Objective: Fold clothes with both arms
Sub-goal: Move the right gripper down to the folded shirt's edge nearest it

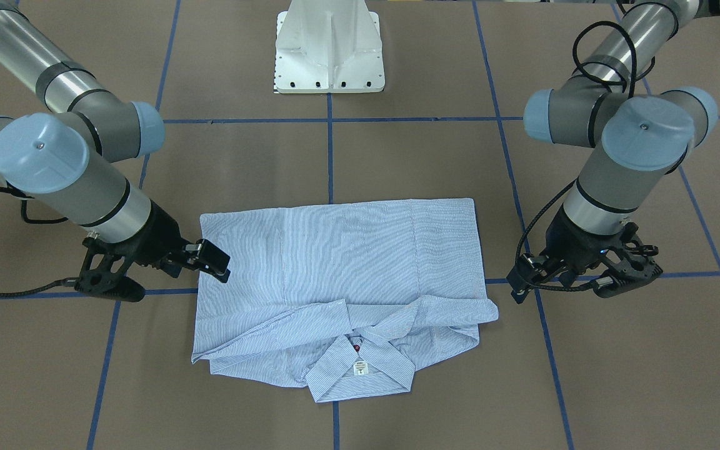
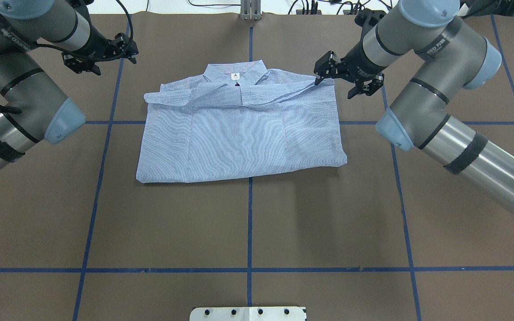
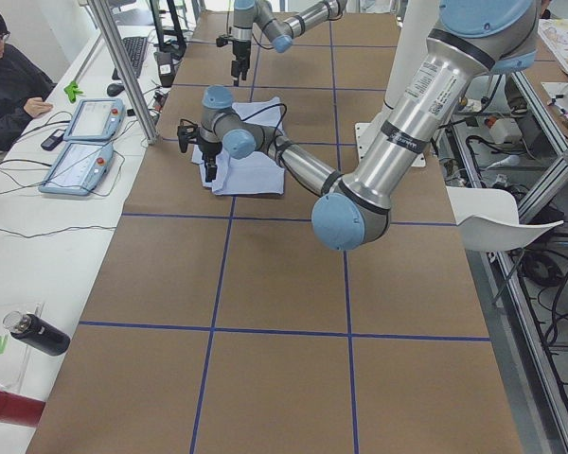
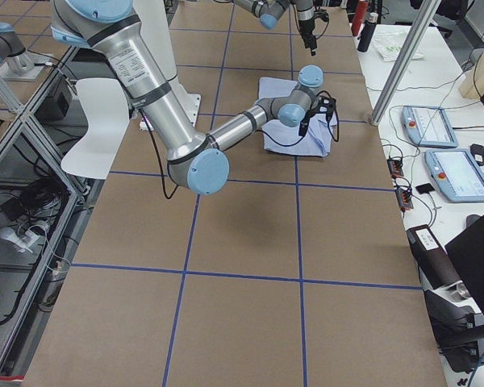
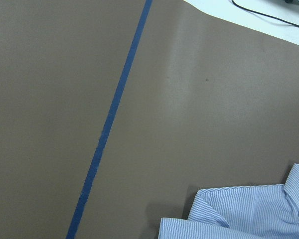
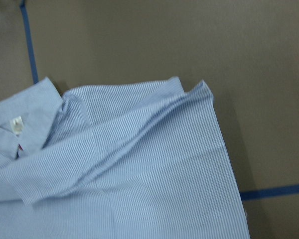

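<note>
The clothes are one light blue striped shirt (image 1: 347, 262) (image 2: 239, 133), lying flat and folded on the brown table. Its sleeves cross over the front. The collar (image 1: 360, 369) with a white neck label (image 2: 234, 77) points away from the robot. My right gripper (image 2: 339, 82) (image 1: 179, 281) stands open at the shirt's right shoulder corner, one finger (image 1: 210, 256) over the cloth edge, holding nothing. My left gripper (image 2: 114, 62) (image 1: 560, 292) is open too and hovers apart from the left shoulder. The left wrist view catches only a shirt corner (image 5: 249, 214). The right wrist view looks down on the sleeve folds (image 6: 139, 169).
The white pedestal base (image 1: 329, 50) stands behind the shirt at the robot's edge. Blue tape lines (image 2: 250, 223) grid the brown table. A side bench holds teach pendants (image 3: 85, 142) and bottles (image 3: 38, 333), with a seated person (image 3: 5, 76) beside it.
</note>
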Action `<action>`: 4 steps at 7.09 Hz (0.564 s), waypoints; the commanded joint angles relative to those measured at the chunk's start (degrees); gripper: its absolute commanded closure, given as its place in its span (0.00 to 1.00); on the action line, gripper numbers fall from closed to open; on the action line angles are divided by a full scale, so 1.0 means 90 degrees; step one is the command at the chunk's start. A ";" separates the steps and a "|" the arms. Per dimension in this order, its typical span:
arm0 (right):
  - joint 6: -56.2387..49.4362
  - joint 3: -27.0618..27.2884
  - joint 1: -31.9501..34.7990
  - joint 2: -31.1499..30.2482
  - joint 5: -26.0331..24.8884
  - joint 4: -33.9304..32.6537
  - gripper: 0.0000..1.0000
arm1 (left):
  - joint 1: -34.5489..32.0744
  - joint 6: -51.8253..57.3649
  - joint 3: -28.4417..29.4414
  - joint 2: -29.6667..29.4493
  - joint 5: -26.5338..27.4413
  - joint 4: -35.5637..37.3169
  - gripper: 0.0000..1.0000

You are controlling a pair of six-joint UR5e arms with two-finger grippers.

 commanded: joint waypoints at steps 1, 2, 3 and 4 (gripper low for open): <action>0.0034 0.0812 -0.0522 -0.0851 -0.0056 -0.0237 0.00 | -0.0004 -0.0009 -0.0113 0.0011 0.0000 0.0057 0.01; 0.0034 0.0930 -0.0678 -0.1038 -0.0066 -0.0237 0.00 | -0.0004 -0.0019 -0.0191 0.0011 0.0000 0.0154 0.01; 0.0044 0.0951 -0.0805 -0.1156 -0.0095 -0.0237 0.00 | -0.0004 -0.0019 -0.0250 0.0011 0.0000 0.0213 0.01; 0.0034 0.0922 -0.1019 -0.1206 -0.0288 -0.0237 0.00 | -0.0004 -0.0048 -0.0260 0.0011 0.0000 0.0214 0.01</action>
